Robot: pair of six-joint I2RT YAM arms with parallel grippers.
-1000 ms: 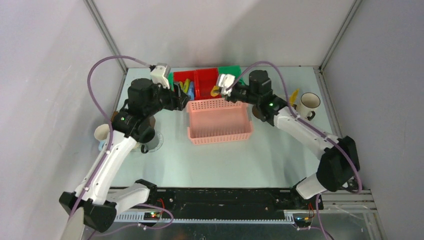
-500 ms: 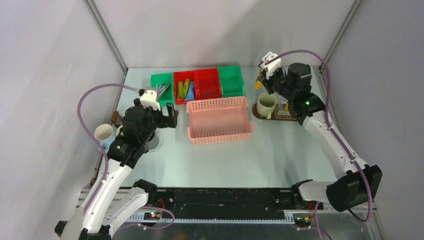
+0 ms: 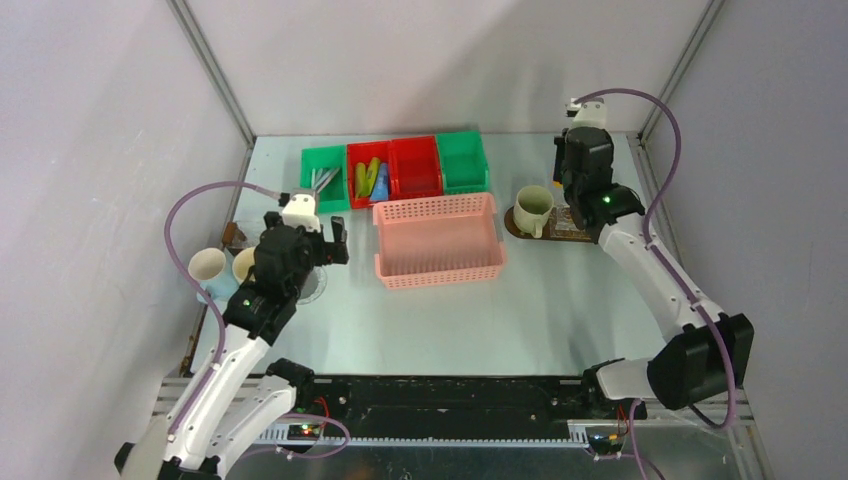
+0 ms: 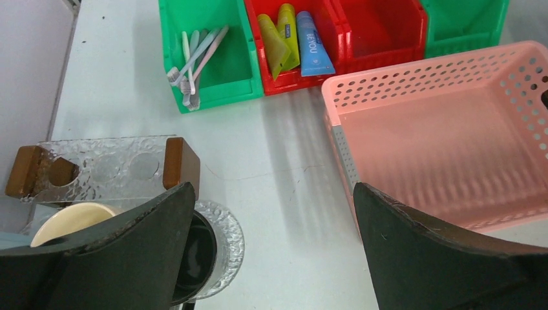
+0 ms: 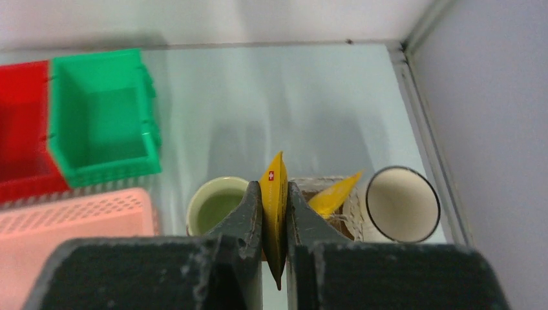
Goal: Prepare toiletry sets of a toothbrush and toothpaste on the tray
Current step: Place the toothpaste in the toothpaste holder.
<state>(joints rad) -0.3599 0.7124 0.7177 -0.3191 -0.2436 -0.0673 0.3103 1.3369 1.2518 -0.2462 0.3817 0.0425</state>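
Observation:
My right gripper point(image 5: 274, 187) is shut on a yellow tube point(image 5: 274, 213), held upright above the tray end. Below it stand a cream-green mug point(image 5: 216, 205), a second yellow tube point(image 5: 333, 194) leaning in a clear holder, and a white dark-rimmed mug point(image 5: 402, 204). From above, the cream-green mug point(image 3: 533, 207) sits on the dark brown tray point(image 3: 562, 230), and the right gripper point(image 3: 562, 175) hovers just behind it. My left gripper point(image 4: 271, 194) is open and empty over bare table. Beside it are a cream mug point(image 4: 68, 221) and a dark mug point(image 4: 194, 248).
A pink basket point(image 3: 438, 240) sits mid-table. Behind it are a green bin with toothbrushes point(image 4: 194, 55), a red bin with tubes point(image 4: 291, 39), and one more red and one more green bin. A clear holder with wooden ends point(image 4: 103, 168) and a clear disc point(image 4: 226, 232) lie at the left.
My right arm has swung from the bins to the right, carrying the yellow tube over the tray. My left arm has pulled back from the bins toward the mugs at the left.

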